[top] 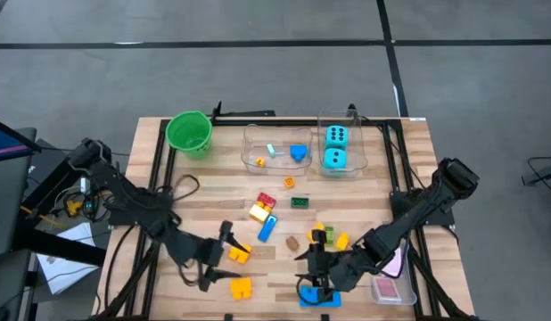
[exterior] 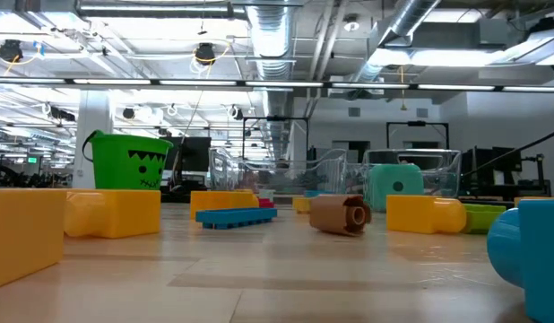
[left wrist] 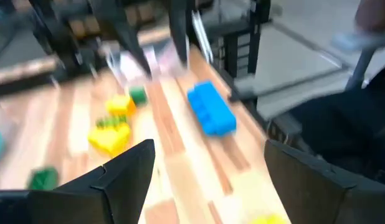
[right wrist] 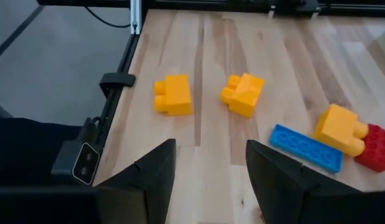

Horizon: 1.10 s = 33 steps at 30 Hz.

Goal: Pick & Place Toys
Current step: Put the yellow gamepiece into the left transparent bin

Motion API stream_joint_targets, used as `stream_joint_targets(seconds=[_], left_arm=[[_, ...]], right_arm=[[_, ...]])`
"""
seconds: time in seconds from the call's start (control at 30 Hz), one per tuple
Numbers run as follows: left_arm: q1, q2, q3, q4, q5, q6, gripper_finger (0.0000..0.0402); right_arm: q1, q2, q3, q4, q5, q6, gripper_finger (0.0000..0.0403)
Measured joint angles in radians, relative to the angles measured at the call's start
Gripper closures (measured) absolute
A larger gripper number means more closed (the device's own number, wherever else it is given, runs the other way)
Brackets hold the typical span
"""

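Toy blocks lie scattered on the wooden table point(top: 168, 178). Two yellow blocks point(top: 240, 255) point(top: 242, 287) lie at the front left, close to my left gripper point(top: 222, 259). It is open and points toward the table's right, with nothing between its fingers point(left wrist: 208, 180). A blue block point(top: 320, 297) lies at the front edge under my right gripper point(top: 311, 267). That gripper is open too, points toward the left, and holds nothing point(right wrist: 210, 168). A flat blue block point(right wrist: 304, 148), a yellow block point(right wrist: 339, 127) and a red block point(right wrist: 373, 146) lie mid-table. Two cyan dice point(top: 336, 147) sit in a clear tub.
A green bucket point(top: 188, 134) stands at the far left, with two clear tubs point(top: 275, 147) to its right. Pink cards point(top: 391, 290) lie at the front right. More small blocks point(top: 300, 201) and a brown piece point(top: 292, 242) lie mid-table. The two grippers face each other near the front edge.
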Motion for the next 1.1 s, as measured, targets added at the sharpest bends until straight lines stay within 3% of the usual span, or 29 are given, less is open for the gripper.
stream_joint_targets(seconds=[0.2,0.47,0.9,1.1], left_arm=[[0.003,0.118,0.000,-0.030,0.001,-0.137,0.0103],[0.027,0.217,0.000,-0.048,0.001,-0.192,0.0103],[0.112,0.268,0.000,-0.154,0.001,-0.342,0.0103],[0.141,0.268,0.000,-0.218,0.001,-0.479,0.0103]], right_arm=[[0.041,0.000,0.000,0.000,0.073,0.005,0.0217],[0.043,0.010,-0.001,-0.012,0.091,-0.002,0.0217],[0.022,0.059,-0.001,-0.039,0.088,0.002,0.0217],[0.022,0.060,-0.001,-0.038,0.087,0.002,0.0217]])
